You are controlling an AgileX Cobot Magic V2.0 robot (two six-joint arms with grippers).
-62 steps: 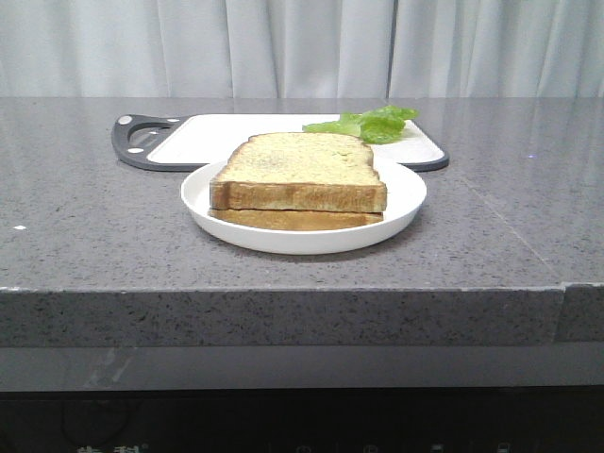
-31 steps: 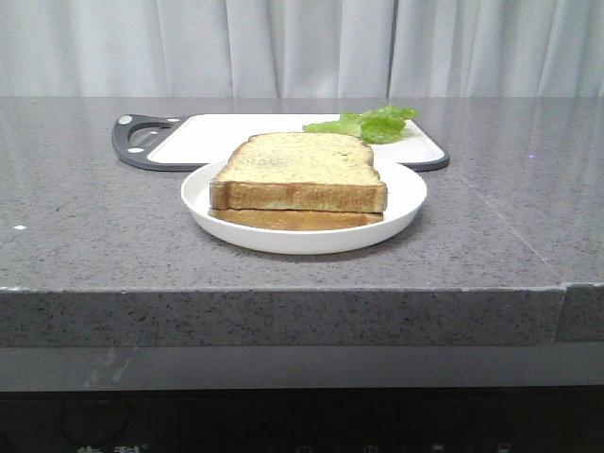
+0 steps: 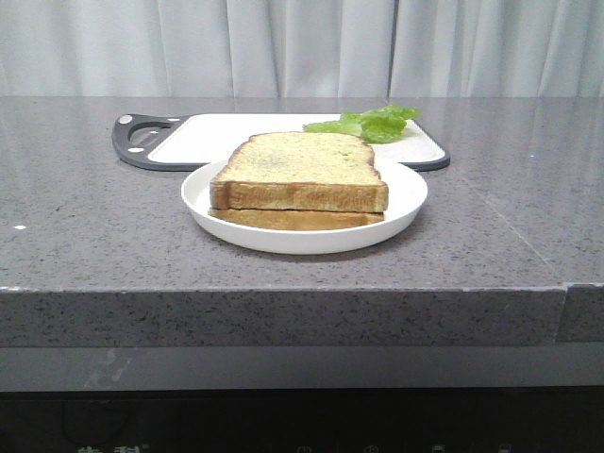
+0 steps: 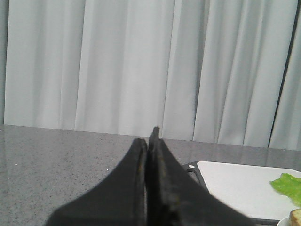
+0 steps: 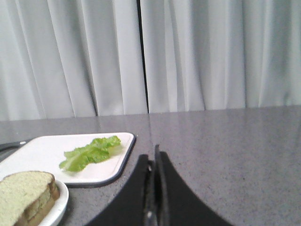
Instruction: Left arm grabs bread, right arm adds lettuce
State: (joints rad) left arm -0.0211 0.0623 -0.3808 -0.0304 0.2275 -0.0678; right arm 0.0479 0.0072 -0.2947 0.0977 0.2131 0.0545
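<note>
Nothing on the counter has shifted since a second ago: from the front, the bread (image 3: 300,170) sits as before, stacked on a thinner slice (image 3: 294,219) in the white plate (image 3: 406,203), and the lettuce (image 3: 363,124) lies where it was on the white cutting board (image 3: 236,127), at about one o'clock from the plate. Neither arm appears in that front view; only the wrist cameras catch them. From the left wrist, the left gripper (image 4: 149,141) has its broad black fingers pressed flat together with nothing between them, hanging above the grey countertop (image 4: 56,155), with the board's corner, a scrap of lettuce (image 4: 287,183) and a sliver of bread (image 4: 296,216) at the frame's edge, well apart from the tips. From the right wrist, the right gripper (image 5: 152,157) is likewise closed and empty, over bare stone beside the board. That camera shows what the front cannot: the whole leaf (image 5: 91,151) stretched along the board (image 5: 33,150), and both slices (image 5: 26,193) seen end-on in the plate. Pale curtains (image 3: 302,47) hang behind everything.
</note>
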